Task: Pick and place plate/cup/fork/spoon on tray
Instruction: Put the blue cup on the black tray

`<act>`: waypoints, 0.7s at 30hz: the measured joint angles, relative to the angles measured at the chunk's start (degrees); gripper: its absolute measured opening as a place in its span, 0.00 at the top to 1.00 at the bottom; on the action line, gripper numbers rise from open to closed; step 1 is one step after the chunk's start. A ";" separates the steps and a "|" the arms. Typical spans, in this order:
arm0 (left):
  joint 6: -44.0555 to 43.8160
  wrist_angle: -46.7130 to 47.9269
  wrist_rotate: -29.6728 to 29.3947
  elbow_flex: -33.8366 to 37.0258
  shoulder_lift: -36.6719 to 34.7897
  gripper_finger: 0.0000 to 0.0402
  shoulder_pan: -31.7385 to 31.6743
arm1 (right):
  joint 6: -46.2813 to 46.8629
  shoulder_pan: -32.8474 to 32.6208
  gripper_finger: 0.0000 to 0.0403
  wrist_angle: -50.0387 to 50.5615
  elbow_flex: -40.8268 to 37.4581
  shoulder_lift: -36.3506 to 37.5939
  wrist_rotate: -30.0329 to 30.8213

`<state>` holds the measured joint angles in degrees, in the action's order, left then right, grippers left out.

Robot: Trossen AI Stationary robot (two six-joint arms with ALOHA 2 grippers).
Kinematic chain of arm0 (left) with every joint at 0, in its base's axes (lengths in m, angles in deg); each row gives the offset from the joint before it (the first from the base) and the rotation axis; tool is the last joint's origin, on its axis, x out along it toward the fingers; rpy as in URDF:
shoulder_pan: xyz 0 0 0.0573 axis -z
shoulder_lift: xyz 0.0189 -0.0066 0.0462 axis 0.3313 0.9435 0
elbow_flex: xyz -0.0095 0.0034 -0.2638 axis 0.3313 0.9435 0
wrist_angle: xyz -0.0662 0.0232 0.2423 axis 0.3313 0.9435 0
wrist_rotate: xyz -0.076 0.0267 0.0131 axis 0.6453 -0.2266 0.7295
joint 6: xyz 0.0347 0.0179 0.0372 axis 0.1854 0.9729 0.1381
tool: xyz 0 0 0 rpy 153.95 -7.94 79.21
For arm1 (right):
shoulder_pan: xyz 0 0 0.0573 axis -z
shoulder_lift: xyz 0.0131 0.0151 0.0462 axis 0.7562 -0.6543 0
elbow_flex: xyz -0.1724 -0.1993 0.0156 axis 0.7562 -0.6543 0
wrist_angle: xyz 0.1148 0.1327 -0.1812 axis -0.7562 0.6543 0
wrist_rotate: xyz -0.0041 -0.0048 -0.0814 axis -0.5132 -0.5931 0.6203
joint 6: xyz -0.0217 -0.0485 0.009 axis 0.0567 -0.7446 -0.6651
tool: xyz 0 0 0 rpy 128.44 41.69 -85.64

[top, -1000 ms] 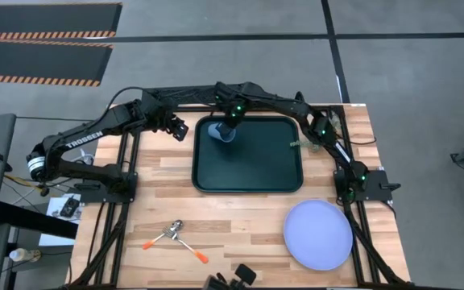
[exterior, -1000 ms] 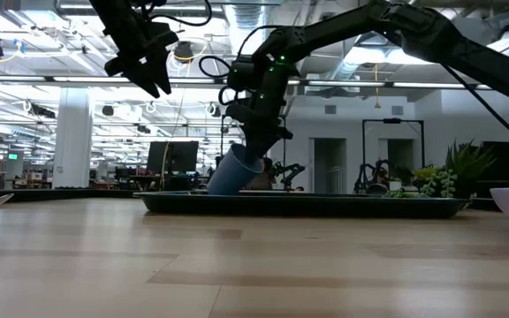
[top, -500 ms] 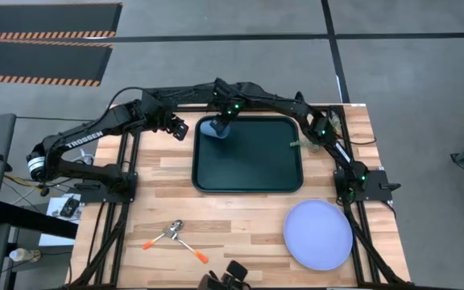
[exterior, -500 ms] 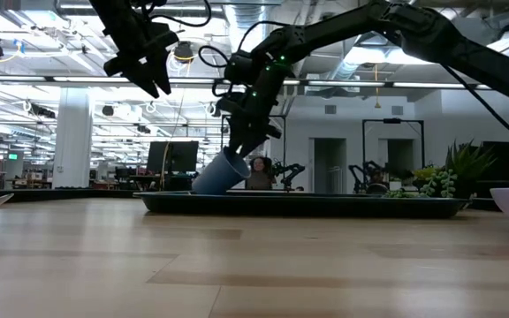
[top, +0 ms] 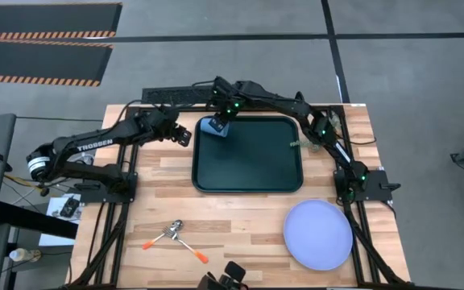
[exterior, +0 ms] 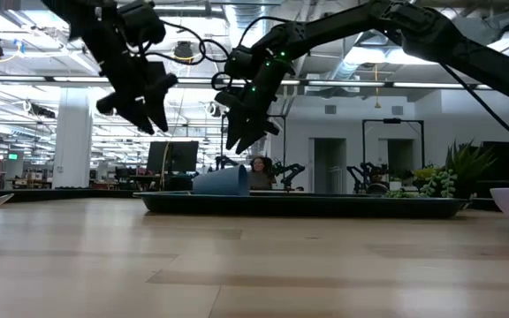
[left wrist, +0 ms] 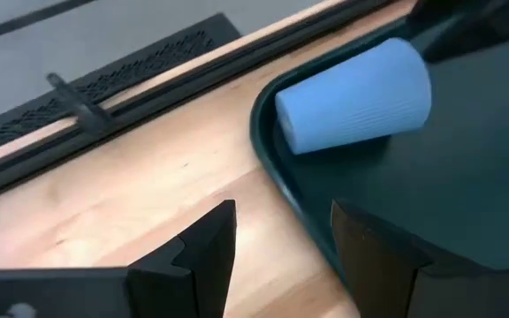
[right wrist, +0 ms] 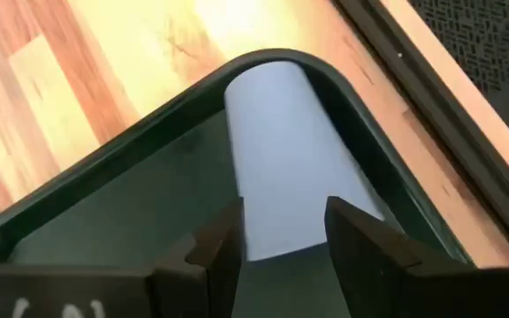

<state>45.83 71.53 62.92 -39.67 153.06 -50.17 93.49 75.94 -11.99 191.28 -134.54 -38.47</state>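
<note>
The blue cup [top: 213, 126] lies on its side in the far left corner of the dark tray [top: 252, 161], against the rim; it also shows in the low view [exterior: 222, 182] and both wrist views [left wrist: 356, 95] [right wrist: 285, 150]. My right gripper [exterior: 237, 143] hangs open just above the cup, apart from it. My left gripper [top: 185, 137] is open and empty above the table, just left of the tray. The lavender plate [top: 318, 234] lies flat at the near right. Two orange-handled utensils [top: 176, 240] lie crossed at the near left; which is the fork, I cannot tell.
The tray's raised rim [left wrist: 268, 168] stands between my left gripper and the cup. Bare wood lies between the tray and the utensils. A dark object [top: 224, 278] sits at the table's near edge.
My right gripper carried the tilted cup toward the tray's far left corner, let it go and rose a little. The cup has tipped over onto its side. My left gripper has come down.
</note>
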 joint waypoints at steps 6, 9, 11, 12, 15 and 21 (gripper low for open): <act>3.17 -15.48 7.03 5.02 0.00 0.57 -0.02 | -5.01 0.72 0.55 5.13 -0.02 2.28 -1.13; 4.14 -21.32 8.64 6.10 0.45 0.57 0.00 | -6.89 2.06 0.55 9.60 -0.03 4.43 -2.96; 4.11 -21.59 7.98 6.10 0.71 0.57 -0.27 | -6.82 2.95 0.55 10.31 -0.83 5.81 -4.69; 4.08 -21.51 7.57 6.10 0.70 0.57 -0.39 | -6.37 3.33 0.55 10.76 -1.62 6.40 -5.65; 2.88 -20.78 7.18 6.10 0.72 0.57 -0.57 | -4.69 3.46 0.55 8.83 -5.23 7.70 -8.62; 2.11 -18.23 7.59 6.10 0.72 0.57 -0.46 | 0.15 0.76 0.55 -4.96 -20.33 10.60 -13.14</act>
<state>47.94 53.29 70.51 -33.57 153.78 -50.63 93.64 76.70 -16.94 170.95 -123.94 -51.61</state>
